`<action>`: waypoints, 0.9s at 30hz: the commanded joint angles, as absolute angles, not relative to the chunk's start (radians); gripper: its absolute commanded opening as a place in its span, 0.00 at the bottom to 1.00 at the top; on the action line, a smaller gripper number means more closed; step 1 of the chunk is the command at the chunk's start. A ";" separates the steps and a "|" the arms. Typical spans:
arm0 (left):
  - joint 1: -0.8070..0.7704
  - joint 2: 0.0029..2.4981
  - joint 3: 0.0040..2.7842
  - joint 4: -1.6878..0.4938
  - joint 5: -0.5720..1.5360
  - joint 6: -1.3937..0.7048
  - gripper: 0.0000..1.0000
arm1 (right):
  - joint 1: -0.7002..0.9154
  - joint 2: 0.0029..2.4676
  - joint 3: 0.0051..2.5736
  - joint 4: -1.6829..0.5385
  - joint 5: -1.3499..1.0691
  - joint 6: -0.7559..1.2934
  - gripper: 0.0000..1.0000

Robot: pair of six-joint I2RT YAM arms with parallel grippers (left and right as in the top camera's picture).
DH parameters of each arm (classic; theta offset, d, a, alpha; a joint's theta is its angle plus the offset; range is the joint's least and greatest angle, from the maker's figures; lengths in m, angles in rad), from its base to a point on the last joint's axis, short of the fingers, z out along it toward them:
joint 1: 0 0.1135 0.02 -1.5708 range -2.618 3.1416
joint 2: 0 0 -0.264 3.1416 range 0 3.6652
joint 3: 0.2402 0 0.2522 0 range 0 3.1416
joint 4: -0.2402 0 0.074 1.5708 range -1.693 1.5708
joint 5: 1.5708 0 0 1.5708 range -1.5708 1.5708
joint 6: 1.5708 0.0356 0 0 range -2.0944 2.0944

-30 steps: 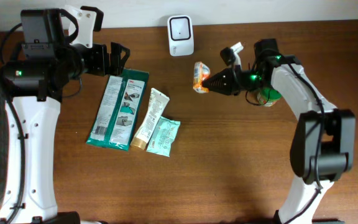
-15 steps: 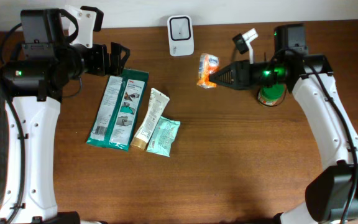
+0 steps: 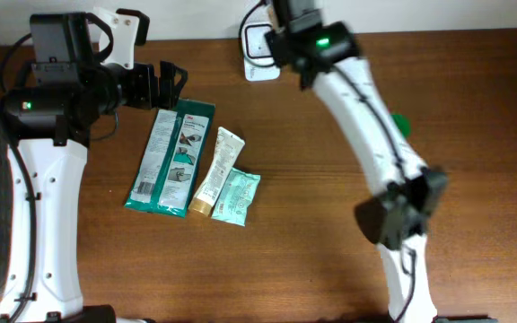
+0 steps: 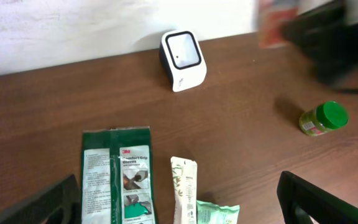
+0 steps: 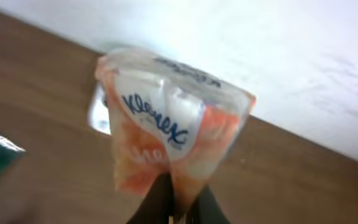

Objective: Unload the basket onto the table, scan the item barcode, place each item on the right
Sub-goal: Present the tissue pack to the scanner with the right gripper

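arm nearer: right | right claw [image 5: 171, 198] pinches tissue pack [image 5: 173, 124], long axis up-frame | scanner [image 4: 182, 57] just behind pack, peeking at its left edge | left claw [image 3: 167, 82] wide, empty, upper left

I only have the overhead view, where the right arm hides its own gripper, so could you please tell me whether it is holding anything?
Observer: Yes, the right gripper pinches an orange-and-white Kleenex pack by its lower edge.
Operator: Thank you; is the green item under that arm upright?
Observer: Yes, the green-lidded jar stands upright.
Operator: Is the pack before the scanner?
Observer: Yes; the right wrist view shows the scanner just behind it.
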State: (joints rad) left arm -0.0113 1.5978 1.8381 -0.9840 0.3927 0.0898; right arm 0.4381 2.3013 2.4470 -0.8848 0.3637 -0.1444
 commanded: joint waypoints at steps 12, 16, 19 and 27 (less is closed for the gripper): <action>-0.012 1.591 1.848 -0.982 0.400 0.110 0.99 | 0.498 2.647 2.457 -0.342 0.643 -0.813 0.04; -0.012 1.591 1.848 -0.982 0.400 0.110 0.99 | 0.497 2.672 2.457 -0.339 0.664 -0.838 0.04; -0.012 1.591 1.848 -0.982 0.400 0.110 0.99 | 0.497 2.672 2.457 -0.321 0.695 -0.838 0.04; -0.012 1.591 1.848 -0.982 0.400 0.110 0.99 | 0.496 2.667 2.458 -0.266 0.730 -0.830 0.04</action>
